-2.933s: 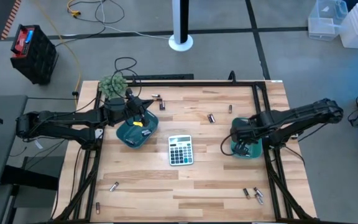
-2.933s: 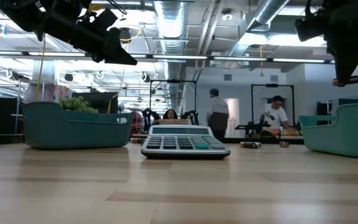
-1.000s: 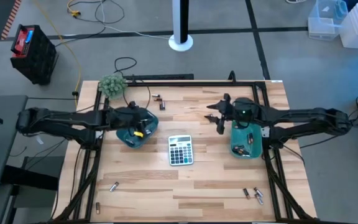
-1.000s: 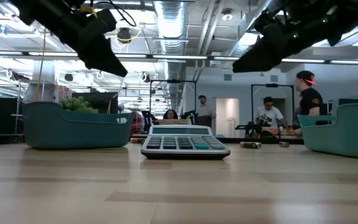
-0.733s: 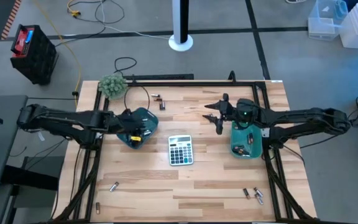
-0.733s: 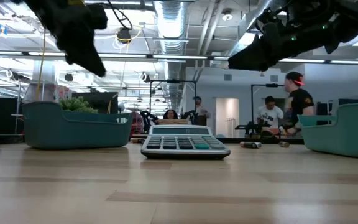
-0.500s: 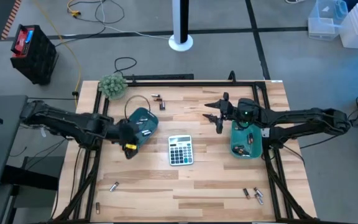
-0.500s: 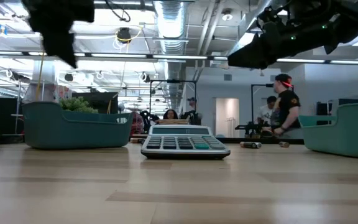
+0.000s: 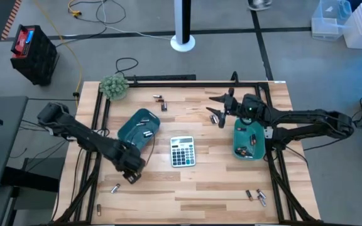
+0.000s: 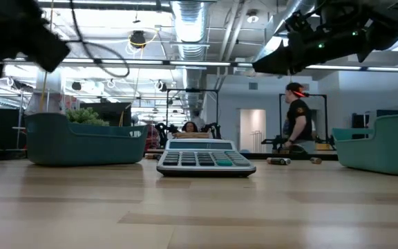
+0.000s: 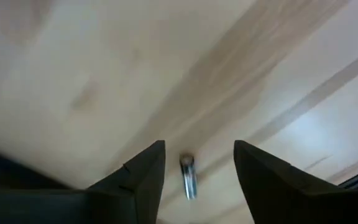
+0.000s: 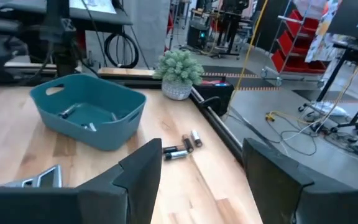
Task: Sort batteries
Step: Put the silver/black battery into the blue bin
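Just ahead of the left hand (image 9: 131, 175), fingers apart, a loose battery (image 11: 187, 177) lay on the desk (image 9: 200, 188). The right hand (image 9: 219, 115) hovered spread near another battery. Both trays (image 9: 138, 128) held some; several remained scattered.

Two teal trays (image 9: 138, 129) (image 9: 247, 143), grey calculator (image 9: 182, 151) with one green key, light striped wood table (image 9: 193, 185), fuzzy green plant (image 9: 114, 86).

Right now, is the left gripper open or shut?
Open. In the left wrist view the left gripper shows a clear gap, with a battery lying on the table beyond it.
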